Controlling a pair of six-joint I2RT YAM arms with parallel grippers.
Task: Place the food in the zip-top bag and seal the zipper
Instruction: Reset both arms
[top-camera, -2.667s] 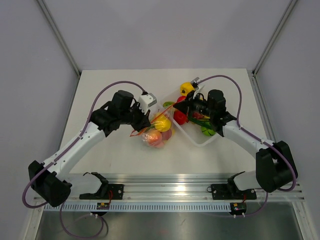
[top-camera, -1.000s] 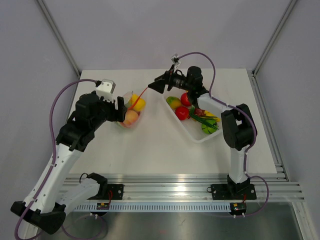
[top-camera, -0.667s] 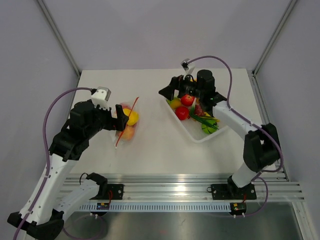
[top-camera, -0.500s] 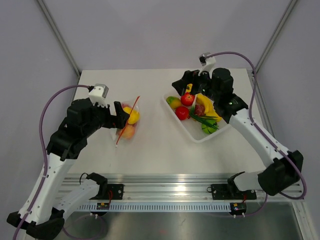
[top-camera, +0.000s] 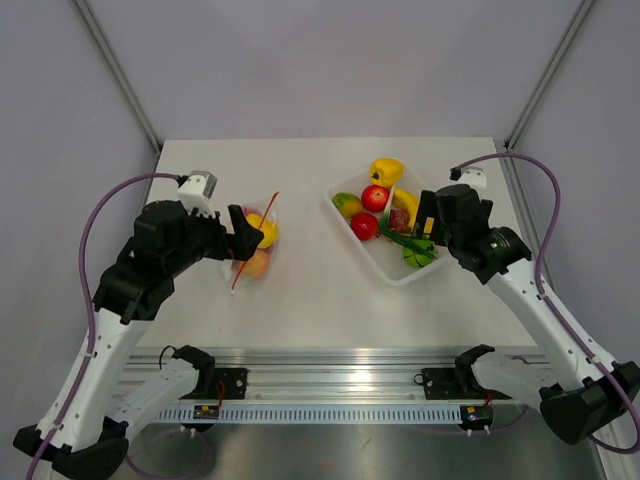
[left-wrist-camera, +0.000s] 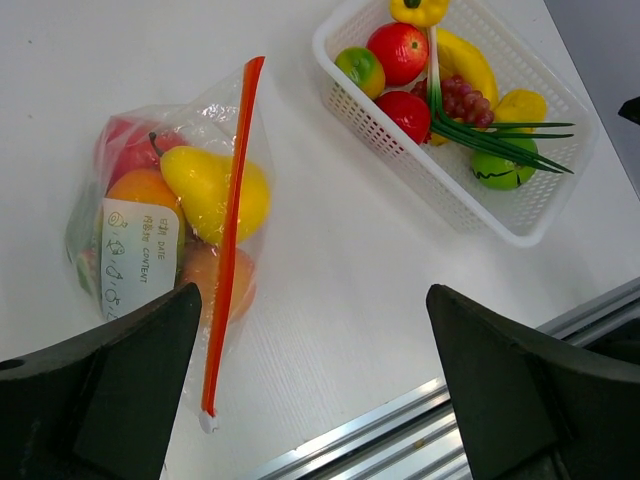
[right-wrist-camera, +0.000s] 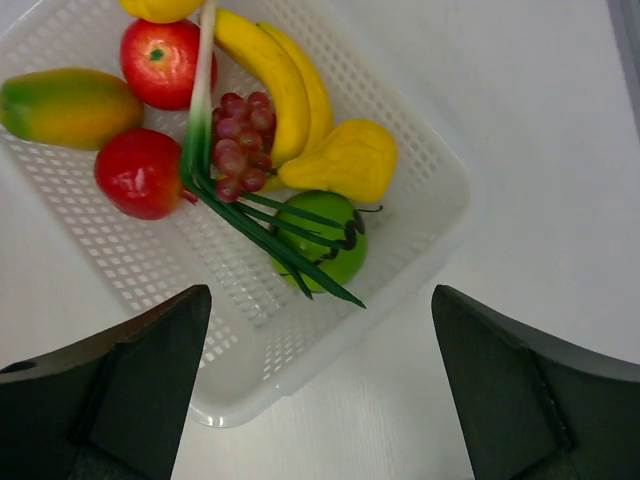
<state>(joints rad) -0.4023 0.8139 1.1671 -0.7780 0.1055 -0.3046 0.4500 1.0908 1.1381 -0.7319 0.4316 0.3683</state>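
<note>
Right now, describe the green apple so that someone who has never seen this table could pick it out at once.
Find the white mesh tray on the right half of the table. At its near end lies the green apple, with the green onion stalks lying across it and the yellow pear beside it. It is the only all-green round fruit there.

A white mesh tray (top-camera: 388, 272) sits askew on the right half of a white table (top-camera: 310, 310). A metal rail (top-camera: 340, 362) runs along the near edge; grey walls (top-camera: 330, 60), perhaps panels, close in the back and sides.
</note>
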